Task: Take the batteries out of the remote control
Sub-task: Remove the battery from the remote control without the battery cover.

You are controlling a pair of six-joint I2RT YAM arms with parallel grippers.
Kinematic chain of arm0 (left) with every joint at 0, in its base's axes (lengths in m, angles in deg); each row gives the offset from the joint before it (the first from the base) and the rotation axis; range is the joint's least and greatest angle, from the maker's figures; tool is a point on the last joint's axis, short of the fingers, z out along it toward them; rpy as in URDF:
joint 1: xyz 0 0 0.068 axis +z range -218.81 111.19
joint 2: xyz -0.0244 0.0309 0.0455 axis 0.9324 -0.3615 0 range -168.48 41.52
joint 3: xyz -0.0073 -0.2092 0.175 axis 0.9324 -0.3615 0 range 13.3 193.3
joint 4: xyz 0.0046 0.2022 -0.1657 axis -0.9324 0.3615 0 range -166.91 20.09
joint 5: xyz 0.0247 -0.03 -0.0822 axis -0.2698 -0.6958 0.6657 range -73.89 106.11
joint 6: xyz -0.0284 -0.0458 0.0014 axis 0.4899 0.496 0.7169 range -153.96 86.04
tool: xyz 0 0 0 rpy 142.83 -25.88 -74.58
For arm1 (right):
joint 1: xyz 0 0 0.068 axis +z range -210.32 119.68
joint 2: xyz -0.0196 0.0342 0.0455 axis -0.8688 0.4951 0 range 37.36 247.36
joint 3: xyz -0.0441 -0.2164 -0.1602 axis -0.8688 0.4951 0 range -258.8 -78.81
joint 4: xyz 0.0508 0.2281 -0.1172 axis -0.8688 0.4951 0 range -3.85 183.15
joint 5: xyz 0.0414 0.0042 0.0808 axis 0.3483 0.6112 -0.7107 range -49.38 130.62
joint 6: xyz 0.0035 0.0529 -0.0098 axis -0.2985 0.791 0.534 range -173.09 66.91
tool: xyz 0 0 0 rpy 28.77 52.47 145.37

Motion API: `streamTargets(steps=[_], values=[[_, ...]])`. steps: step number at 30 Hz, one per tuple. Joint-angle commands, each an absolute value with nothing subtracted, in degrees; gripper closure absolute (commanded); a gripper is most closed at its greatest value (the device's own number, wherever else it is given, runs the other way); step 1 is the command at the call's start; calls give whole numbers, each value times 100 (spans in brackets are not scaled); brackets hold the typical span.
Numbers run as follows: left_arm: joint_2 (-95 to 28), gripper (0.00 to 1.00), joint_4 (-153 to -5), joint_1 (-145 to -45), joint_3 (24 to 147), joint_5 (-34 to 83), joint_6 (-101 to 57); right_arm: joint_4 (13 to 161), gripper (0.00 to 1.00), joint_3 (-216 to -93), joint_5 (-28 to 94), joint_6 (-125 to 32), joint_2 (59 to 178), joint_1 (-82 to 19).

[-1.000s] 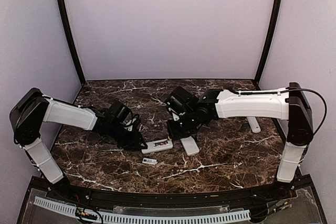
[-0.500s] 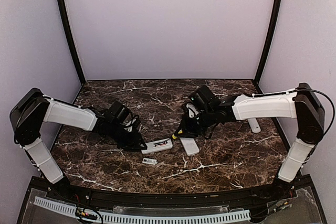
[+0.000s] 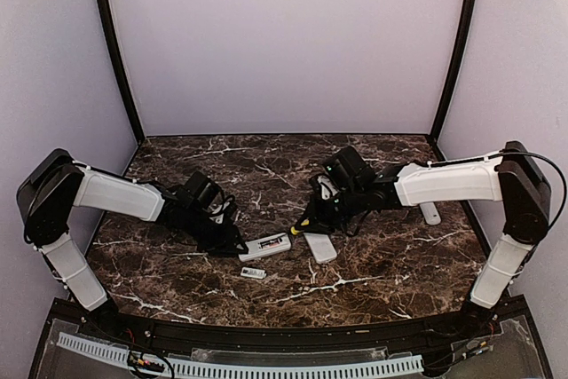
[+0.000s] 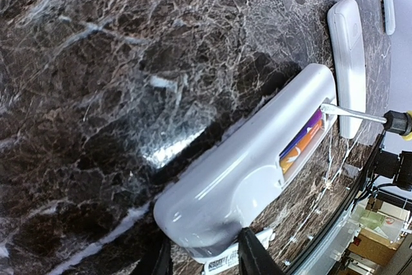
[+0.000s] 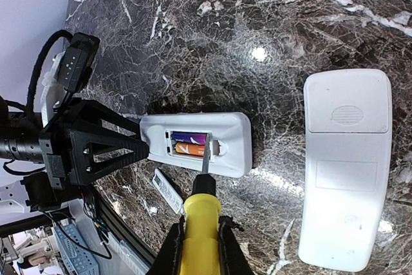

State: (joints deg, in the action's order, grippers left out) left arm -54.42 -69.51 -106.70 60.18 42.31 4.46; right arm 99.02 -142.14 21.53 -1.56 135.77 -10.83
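- Right gripper has turned since a second ago: its fingers have shifted only a little, still over the middle of the table; your left arm hasn't budged.
- Batteries (image 5: 190, 143): two of them, one purple and one orange, lying side by side in the open bay of the remote control (image 5: 196, 143).
- That remote control lies back-up on the table (image 3: 222, 166), near the front centre.
- Your left gripper (image 4: 203, 256) is partly closed, clamping the remote control's end between its two fingers.
- Your right gripper (image 5: 198, 244) is squeezed tight on the yellow handle of the screwdriver (image 5: 198, 220).
- The blade tip is in at the bay's end by the purple cell; whether it touches the cell, I can't tell.
- A small white cover (image 5: 167, 191) lies loose at 7 o'clock from the remote control in the top view, just beside it.
- A second remote (image 3: 320, 247) lies at 3 o'clock, close but apart.
- A third remote (image 3: 429, 211) sits well off at 2 o'clock, by the right edge.
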Motion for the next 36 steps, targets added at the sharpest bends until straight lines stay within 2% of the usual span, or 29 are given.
streamTargets(steps=[1, 15, 26, 36], values=[[-5489, 66, -6946, -10704, 5977, 4280, 452, 9168, 100, -14151, 1740, -97, 13436, -967], [-5455, 66, -6953, -10697, 5972, 4286, 465, 8996, 100, -14026, 1815, -103, 13291, -970], [-5443, 66, -6947, -10704, 5984, 4292, 465, 8941, 100, -14184, 1759, -188, 13643, -967], [-5397, 66, -6988, -10704, 6007, 4282, 484, 10719, 100, -14968, 3036, -1151, 13572, -728]])
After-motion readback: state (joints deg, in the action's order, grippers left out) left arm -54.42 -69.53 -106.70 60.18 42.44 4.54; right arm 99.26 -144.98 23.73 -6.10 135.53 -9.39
